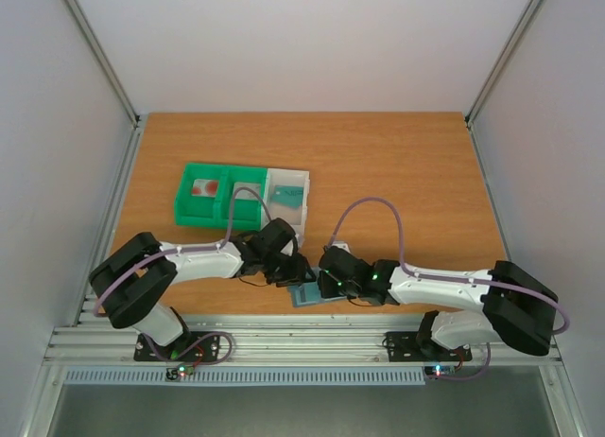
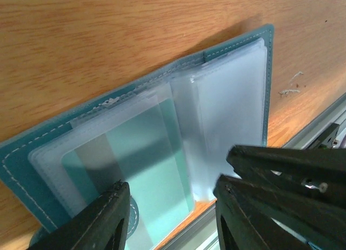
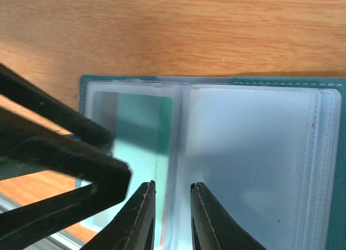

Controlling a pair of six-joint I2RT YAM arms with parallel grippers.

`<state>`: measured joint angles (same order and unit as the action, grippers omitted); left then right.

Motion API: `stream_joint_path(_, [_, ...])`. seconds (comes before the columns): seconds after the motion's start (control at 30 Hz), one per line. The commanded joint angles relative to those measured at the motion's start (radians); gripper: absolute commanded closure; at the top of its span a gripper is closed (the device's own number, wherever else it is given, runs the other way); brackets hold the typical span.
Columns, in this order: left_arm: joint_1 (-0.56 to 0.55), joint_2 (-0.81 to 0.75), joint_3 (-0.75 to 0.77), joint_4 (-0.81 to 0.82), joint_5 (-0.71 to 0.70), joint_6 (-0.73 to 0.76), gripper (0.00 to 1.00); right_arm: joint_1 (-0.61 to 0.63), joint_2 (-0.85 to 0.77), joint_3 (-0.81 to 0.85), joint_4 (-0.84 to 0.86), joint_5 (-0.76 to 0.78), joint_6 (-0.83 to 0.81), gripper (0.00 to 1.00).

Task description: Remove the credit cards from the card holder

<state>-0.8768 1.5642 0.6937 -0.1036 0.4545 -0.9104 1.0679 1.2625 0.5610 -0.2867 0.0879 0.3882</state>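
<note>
Where the brown wooden table (image 2: 108, 33) comes to its near edge, the small flat blue-green folding card holder (image 2: 232, 98) lies open, with its see-through plastic pockets facing up. The left fingers (image 2: 172, 188) hang just over the near side of it and stand well apart. A thin teal plastic card (image 2: 146, 163) sits inside a clear pocket, partly under the gap between these fingers and partly out past one of them. The right fingers (image 3: 172, 186) are over the middle fold of the card holder, close beside the left fingers, and the gap between them is narrow. It is hard to tell if they pinch a clear pocket or only hang above it. Well apart from both pairs of fingers, farther up the table, a green plastic tray (image 1: 222, 167) sits just beside a white plastic tray (image 1: 288, 174). A pale card (image 1: 201, 187) with a red round mark lies in the green one, and a teal card (image 1: 286, 199) lies in the white one.
</note>
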Motion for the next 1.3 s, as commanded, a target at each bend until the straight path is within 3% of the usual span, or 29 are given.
stream_joint_path(0.0, [0.005, -0.025, 0.005, -0.082, -0.025, 0.031, 0.56, -0.022, 0.049, -0.039, 0.112, -0.039, 0.004, 0.79])
stream_joint_path(0.57, [0.007, -0.200, -0.067, -0.340, -0.036, 0.114, 0.55, -0.036, 0.096, -0.116, 0.161, -0.037, 0.062, 0.82])
stream_joint_path(0.7, [0.007, -0.262, -0.094, -0.354, -0.046, 0.114, 0.58, -0.036, 0.063, -0.093, 0.137, -0.066, 0.049, 0.83])
stream_joint_path(0.9, [0.006, -0.297, -0.166, -0.123, 0.036, 0.010, 0.63, -0.036, -0.014, -0.057, 0.112, -0.116, 0.029, 0.82])
stream_joint_path(1.07, [0.003, -0.267, -0.242, 0.154, 0.076, -0.126, 0.58, -0.036, 0.044, -0.050, 0.141, -0.138, 0.034, 0.83])
stream_joint_path(1.27, [0.002, -0.242, -0.261, 0.248, 0.054, -0.182, 0.52, -0.036, 0.075, -0.063, 0.135, -0.121, 0.047, 0.84])
